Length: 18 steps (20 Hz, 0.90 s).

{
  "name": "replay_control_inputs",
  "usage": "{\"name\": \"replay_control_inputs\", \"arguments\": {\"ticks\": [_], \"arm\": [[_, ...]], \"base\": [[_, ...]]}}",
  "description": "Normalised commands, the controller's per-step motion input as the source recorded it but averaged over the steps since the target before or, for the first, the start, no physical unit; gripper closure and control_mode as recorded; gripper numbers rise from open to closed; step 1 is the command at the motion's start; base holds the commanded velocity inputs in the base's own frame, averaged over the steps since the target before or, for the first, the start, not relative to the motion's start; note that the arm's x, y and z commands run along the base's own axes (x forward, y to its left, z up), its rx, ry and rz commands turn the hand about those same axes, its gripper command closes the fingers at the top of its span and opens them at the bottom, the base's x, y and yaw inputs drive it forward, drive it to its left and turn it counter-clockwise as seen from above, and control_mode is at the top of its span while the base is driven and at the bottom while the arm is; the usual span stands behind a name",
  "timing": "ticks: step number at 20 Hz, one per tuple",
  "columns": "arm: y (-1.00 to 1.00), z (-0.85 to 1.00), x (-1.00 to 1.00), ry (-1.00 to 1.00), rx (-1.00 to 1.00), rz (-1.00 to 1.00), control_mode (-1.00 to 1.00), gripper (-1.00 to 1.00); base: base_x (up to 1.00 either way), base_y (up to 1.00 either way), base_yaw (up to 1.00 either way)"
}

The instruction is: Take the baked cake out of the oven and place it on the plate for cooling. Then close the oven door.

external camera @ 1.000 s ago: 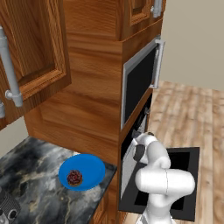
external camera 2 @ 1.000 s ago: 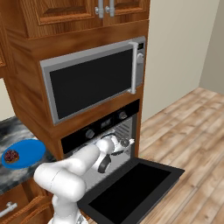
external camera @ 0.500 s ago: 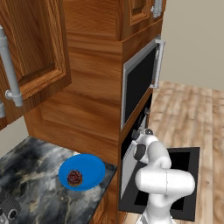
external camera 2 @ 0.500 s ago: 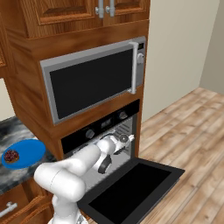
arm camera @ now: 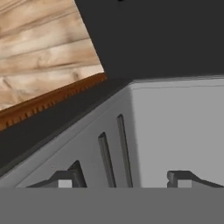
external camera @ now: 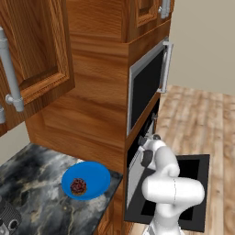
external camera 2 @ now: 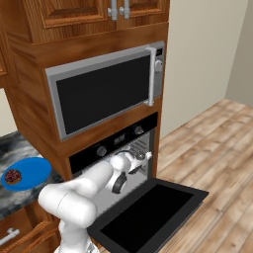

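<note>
Beside the oven: landmark for every place below; the oven [external camera 2: 129, 148] is a black built-in unit under a silver microwave [external camera 2: 106, 94], set in wooden cabinets.
Door: the door [external camera 2: 148, 210] hangs down open in front of the oven, flat and dark, over a wood floor [external camera 2: 217, 148].
Cake: the cake [external camera: 78, 186], a small dark-brown speckled lump, lies on the plate [external camera: 94, 174], left of the oven and well apart from it.
Plate: bright blue disc on a dark marbled counter [external camera: 32, 179] left of the oven.
Arm: white arm reaching into the oven mouth above the door.
Gripper: the gripper [arm camera: 122, 179] points at the grey inner wall of the oven; its two tips stand apart with nothing between them, partly spread.
Task judgement: cake looks unmoved; closing the door seems to remain.
Door handling: likely stiff, hinged at the bottom and fairly heavy; glass front may be slick.
Where to hold: probably the far edge or its bar handle, pushing up from beneath; the handle itself cannot be made out here.
</note>
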Motion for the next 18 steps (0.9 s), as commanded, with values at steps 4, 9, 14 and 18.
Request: {"name": "replay_control_inputs", "arguments": {"ticks": [4, 9, 14, 18], "arm": [[-0.37, -0.06, -0.22, 0.02, 0.05, -0.05, -1.0, -1.0], [-0.41, 0.0, -0.21, 0.01, 0.11, -0.06, -1.0, -1.0], [-0.39, 0.08, -0.21, 0.02, 0.19, -0.06, -1.0, -1.0], [-0.28, 0.35, -0.15, 0.09, 0.22, -0.08, -1.0, -1.0]], "base": [[0.0, 0.0, 0.0], [0.0, 0.0, 0.0], [0.0, 0.0, 0.0], [0.0, 0.0, 0.0]]}}
